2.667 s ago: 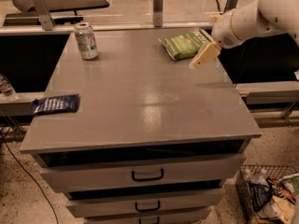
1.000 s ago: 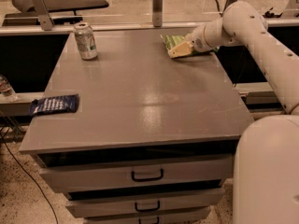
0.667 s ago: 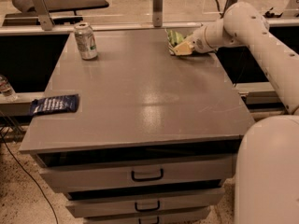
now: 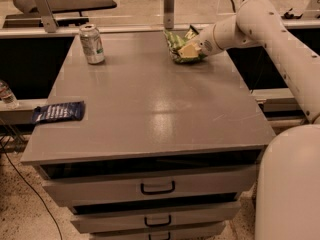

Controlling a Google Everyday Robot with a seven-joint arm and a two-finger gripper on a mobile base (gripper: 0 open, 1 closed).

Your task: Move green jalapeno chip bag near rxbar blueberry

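Hand [image 4: 185, 51] tight around green jalapeno chip bag [image 4: 174, 39]

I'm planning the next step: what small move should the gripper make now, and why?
Probably lift slightly, to check the grip: the gripper is on the crumpled chip bag at the far right of the table, while the rxbar lies at its near left edge.

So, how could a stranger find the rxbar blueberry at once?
Take the grey drawer table and look at its front-left edge, far from the gripper holding the green jalapeno chip bag at the back. The rxbar blueberry is the only flat, dark-blue wrapper there.
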